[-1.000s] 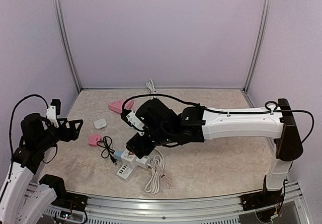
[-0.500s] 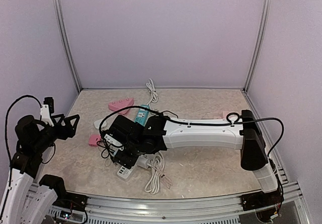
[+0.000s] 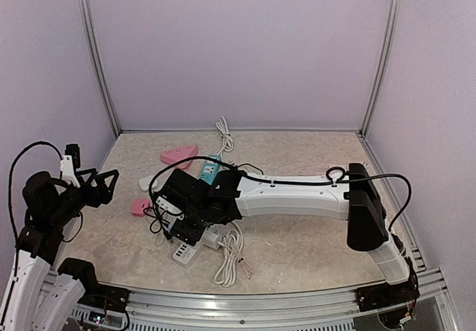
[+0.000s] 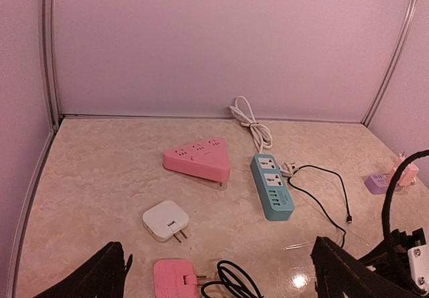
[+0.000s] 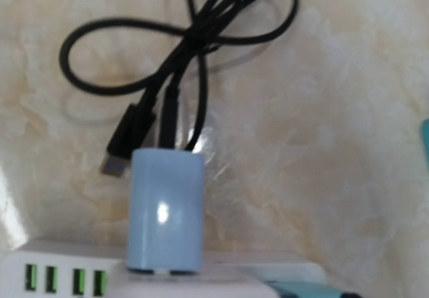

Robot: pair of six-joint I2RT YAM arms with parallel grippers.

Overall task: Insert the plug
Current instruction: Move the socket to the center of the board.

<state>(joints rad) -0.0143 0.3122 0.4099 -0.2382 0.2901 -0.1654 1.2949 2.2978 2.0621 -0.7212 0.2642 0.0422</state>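
Seating the charger (image 5: 164, 207) in the strip (image 5: 60, 272), seemingly.
Right claw (image 3: 181, 230) hovered above the strip, grip untellable; left claw (image 4: 218, 268) gaped empty. Next: press straight down.

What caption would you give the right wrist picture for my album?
Close-up: a pale blue charger block stands on a white power strip, a looped black cable behind it on the marble table.

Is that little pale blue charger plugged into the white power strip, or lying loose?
Plugged in, apparently: the blue charger stands upright, base flush on the white power strip; prongs hidden.
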